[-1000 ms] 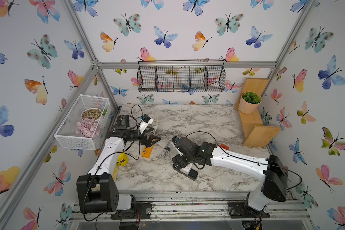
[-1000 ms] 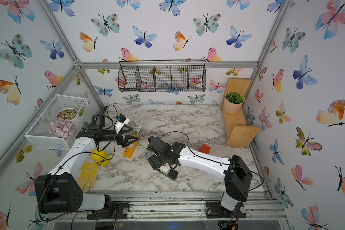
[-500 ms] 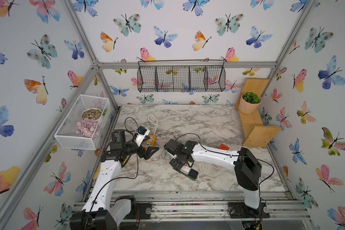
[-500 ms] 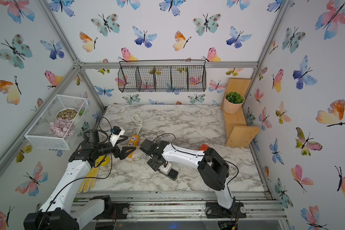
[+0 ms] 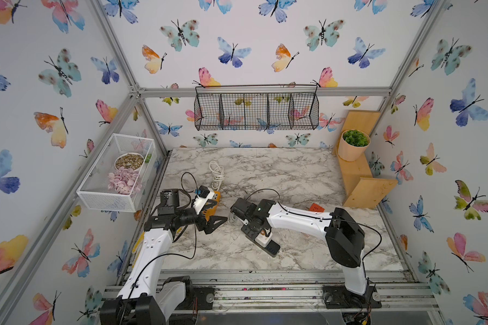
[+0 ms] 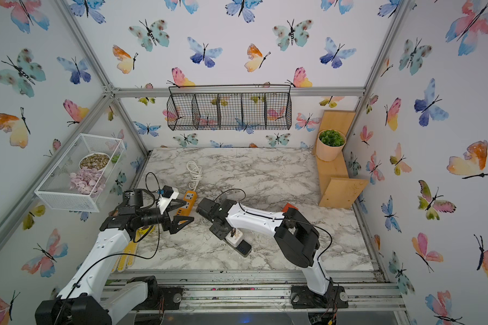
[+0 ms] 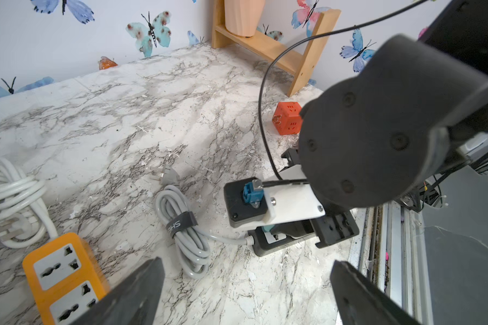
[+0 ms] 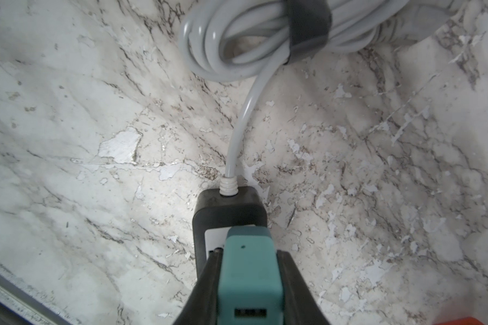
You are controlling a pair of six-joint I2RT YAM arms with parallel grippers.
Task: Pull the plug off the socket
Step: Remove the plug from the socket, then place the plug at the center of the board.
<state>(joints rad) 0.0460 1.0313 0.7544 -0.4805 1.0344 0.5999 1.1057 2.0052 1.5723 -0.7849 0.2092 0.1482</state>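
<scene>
A black power strip, the socket (image 5: pixel 268 248) (image 6: pixel 242 248) (image 8: pixel 228 209), lies near the table's front middle, with its grey cord leading off to a strapped coil (image 7: pixel 187 233). A teal plug (image 8: pixel 248 270) stands in the strip, and its top face has a small slot. My right gripper (image 8: pixel 250 254) (image 5: pixel 254 229) is shut on this plug, one black finger pressed on each side. My left gripper (image 7: pixel 245 271) (image 5: pixel 214 215) hangs open to the left of the strip, partly above an orange power strip, holding nothing.
An orange power strip (image 7: pixel 59 278) (image 5: pixel 215 200) with a white coiled cord (image 5: pixel 217 171) lies under the left gripper. A white adapter (image 5: pixel 264 239) sits further along the black strip. A red cube socket (image 7: pixel 288 118) is behind the right arm. A wooden shelf with a plant pot (image 5: pixel 352 145) stands at the back right.
My right gripper's jaws have closed onto the teal plug. The left gripper has shifted a little toward the front of the table and stays open.
</scene>
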